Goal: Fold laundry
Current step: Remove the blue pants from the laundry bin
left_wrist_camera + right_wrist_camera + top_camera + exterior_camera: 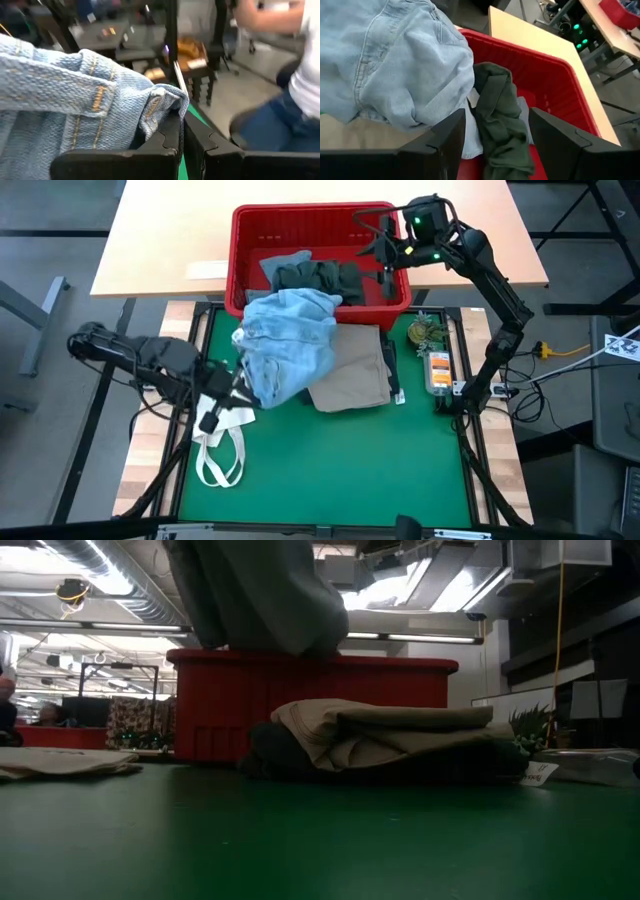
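Green counter (330,470) in an open workshop: left hand (236,387), beside the red basket (250,225), clamps the light blue denim (290,340); right hand (385,248) hangs spread above the basket's dark green garment (325,277).

arms: both looking matte black, built from chunky jointed segments
right gripper (385,248): showing two flat, angular black fingers
right wrist: green lights glowing on the housing
cables: black leads trailing off the bases
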Tool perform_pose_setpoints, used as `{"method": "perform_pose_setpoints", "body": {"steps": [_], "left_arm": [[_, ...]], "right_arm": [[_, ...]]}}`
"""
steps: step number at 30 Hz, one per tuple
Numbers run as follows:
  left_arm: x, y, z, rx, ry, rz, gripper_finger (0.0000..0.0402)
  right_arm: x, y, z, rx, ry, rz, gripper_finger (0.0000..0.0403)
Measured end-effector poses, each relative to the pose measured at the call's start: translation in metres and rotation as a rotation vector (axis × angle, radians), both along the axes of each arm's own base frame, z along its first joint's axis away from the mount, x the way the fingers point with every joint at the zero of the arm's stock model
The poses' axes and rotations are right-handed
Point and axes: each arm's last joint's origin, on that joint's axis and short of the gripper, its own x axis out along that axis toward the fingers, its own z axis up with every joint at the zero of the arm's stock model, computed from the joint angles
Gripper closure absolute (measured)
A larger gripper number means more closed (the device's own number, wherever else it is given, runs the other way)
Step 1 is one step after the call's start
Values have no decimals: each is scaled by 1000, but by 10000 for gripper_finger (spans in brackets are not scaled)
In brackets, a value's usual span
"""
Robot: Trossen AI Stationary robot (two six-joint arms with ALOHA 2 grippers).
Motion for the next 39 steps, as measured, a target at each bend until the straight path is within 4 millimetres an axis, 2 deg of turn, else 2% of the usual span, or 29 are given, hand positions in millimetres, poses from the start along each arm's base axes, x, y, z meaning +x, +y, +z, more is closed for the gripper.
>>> {"method": "perform_pose_setpoints", "body": {"steps": [5,10,14,24,28,32,39], "left_arm": [[12,-13,-21,52,155,-41,401],[25,-24,-39,95,264,-65,401],[37,-31,-52,117,323,-69,401],[58,-39,-74,139,419,-55,401],[61,-40,-78,121,444,-43,401],[60,-42,-78,123,445,-50,401],[57,-49,-78,133,443,-71,401]], "right_arm": [[0,1,-1,11,5,10,184],[4,5,-3,76,-15,123,185],[22,13,-12,79,-7,216,185],[93,39,-47,-119,19,445,185],[119,47,-60,-256,42,417,185],[135,49,-73,-351,107,341,185],[151,33,-96,-329,169,246,185]]}}
